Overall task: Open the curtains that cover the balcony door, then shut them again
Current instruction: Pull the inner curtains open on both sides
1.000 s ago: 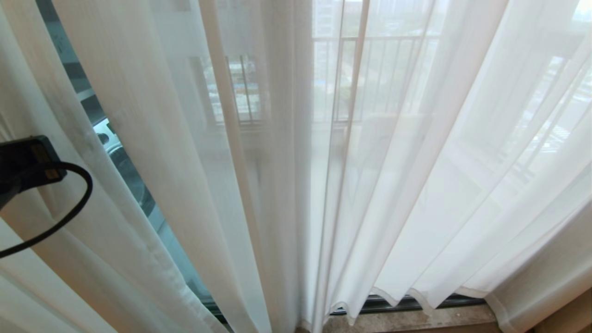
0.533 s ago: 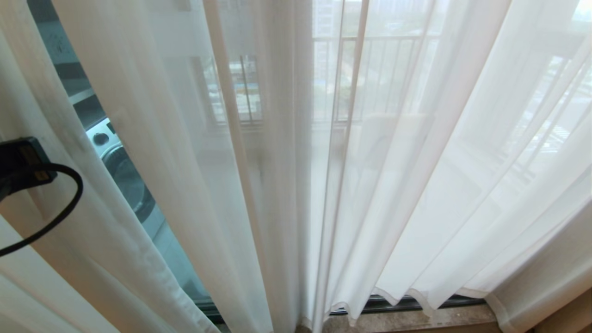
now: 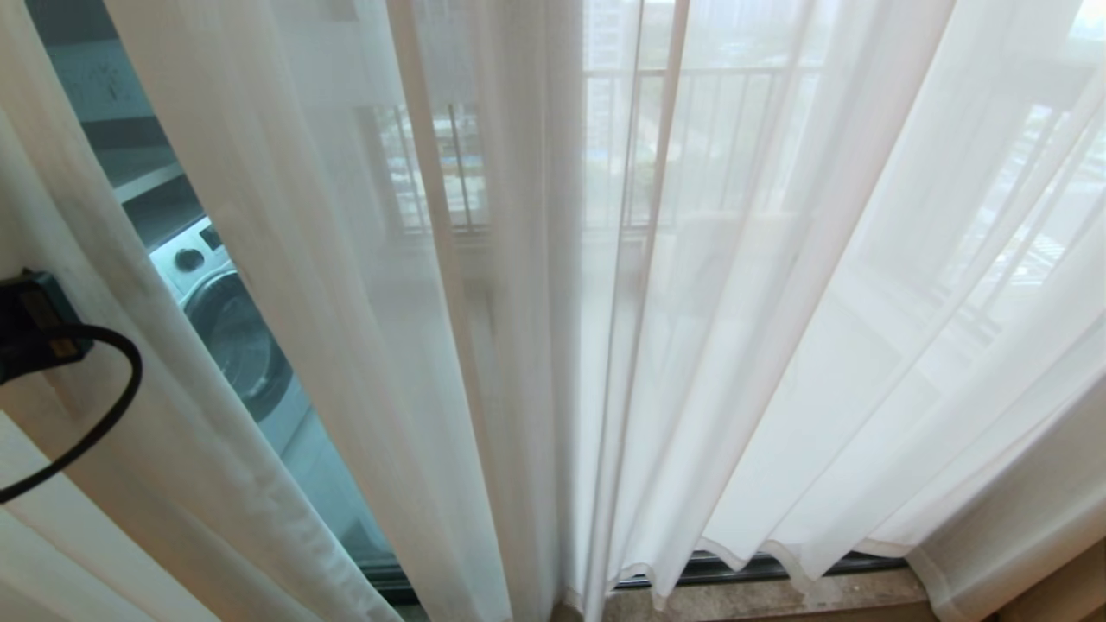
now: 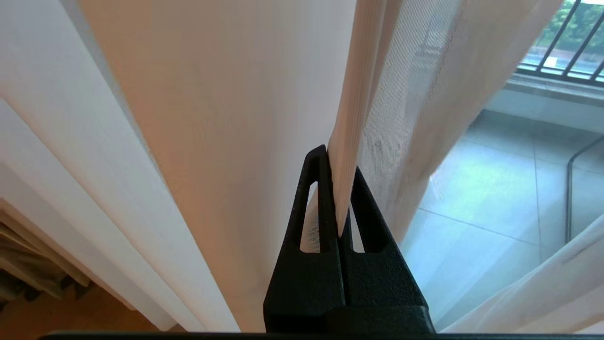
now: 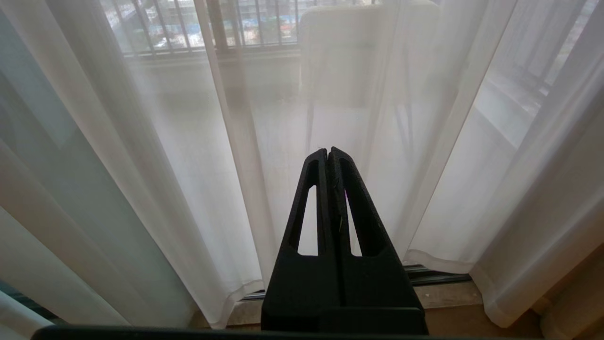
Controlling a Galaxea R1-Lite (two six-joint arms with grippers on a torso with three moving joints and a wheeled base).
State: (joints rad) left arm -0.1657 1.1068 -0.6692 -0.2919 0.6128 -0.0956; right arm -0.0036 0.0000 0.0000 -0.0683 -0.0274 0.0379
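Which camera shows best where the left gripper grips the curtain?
The left wrist view: the left gripper is shut on the curtain's folded edge, close up. The head view shows only the arm's black rear at its left border. The right wrist view shows curtains, not that grip.

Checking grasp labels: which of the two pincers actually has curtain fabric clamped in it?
The left pincer: a hemmed edge of the sheer curtains is pinched between its fingers. The right pincer is shut on nothing, short of the fabric.
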